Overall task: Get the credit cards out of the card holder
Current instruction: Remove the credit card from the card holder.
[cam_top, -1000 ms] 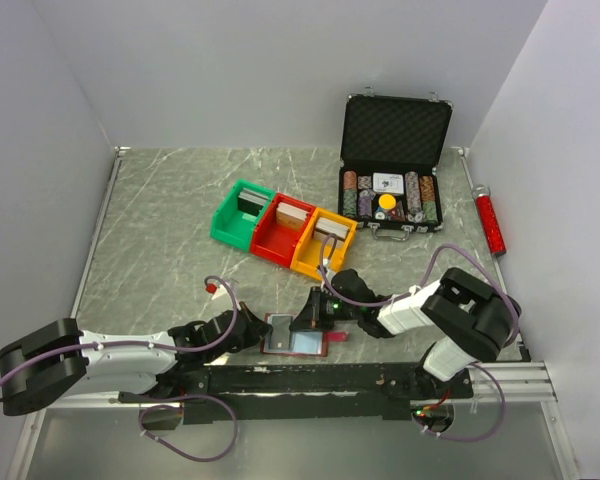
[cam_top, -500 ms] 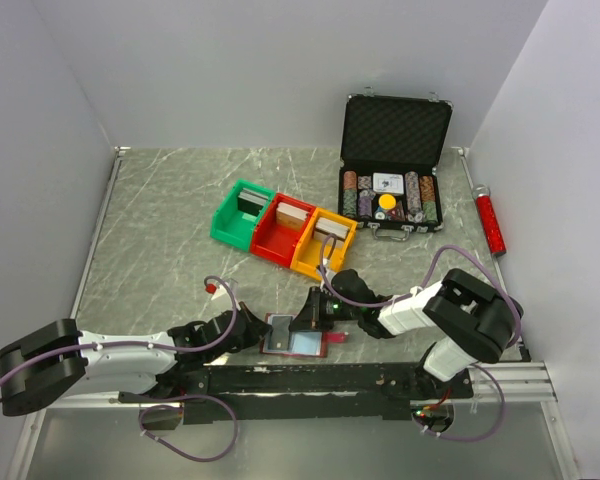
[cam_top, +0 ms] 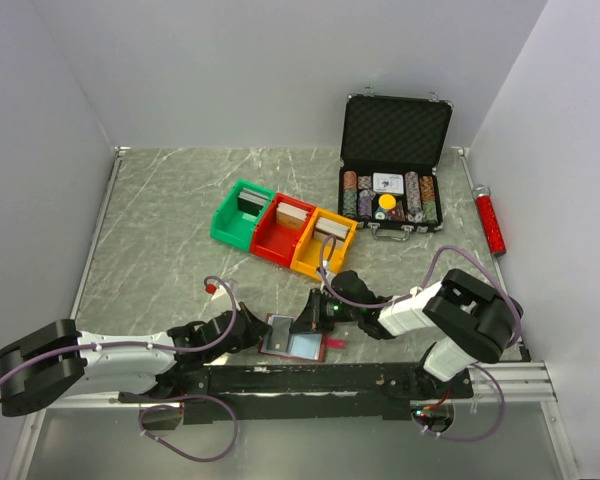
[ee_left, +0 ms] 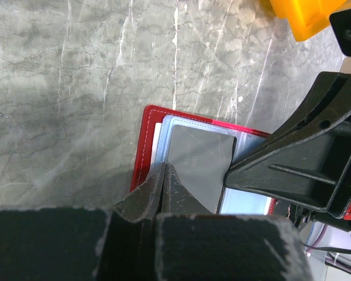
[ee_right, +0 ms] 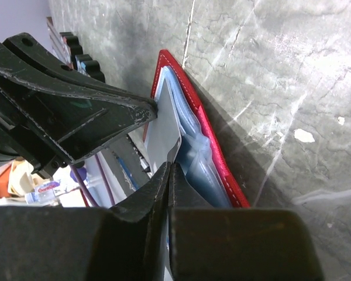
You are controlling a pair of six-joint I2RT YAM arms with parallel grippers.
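Note:
The card holder (cam_top: 276, 324) lies open near the table's front edge, dark red outside with pale blue clear sleeves inside. In the left wrist view my left gripper (ee_left: 164, 168) is shut on the left edge of the card holder (ee_left: 144, 146). A grey credit card (ee_left: 200, 161) sticks out of the sleeves. My right gripper (ee_right: 169, 167) comes in from the other side and is shut on the corner of that credit card (ee_right: 162, 132), beside the red cover (ee_right: 206, 132). From above, the left gripper (cam_top: 254, 333) and right gripper (cam_top: 316, 313) flank the holder.
Green (cam_top: 242, 212), red (cam_top: 283, 230) and yellow (cam_top: 323, 243) bins with card decks stand just behind the holder. An open black chip case (cam_top: 392, 165) is at the back right, and a red-handled tool (cam_top: 490, 222) lies by the right wall. The black base rail (cam_top: 310, 378) runs along the front.
The right gripper has shifted very slightly at the card's corner. The left arm has stayed put, but the card holder has turned slightly.

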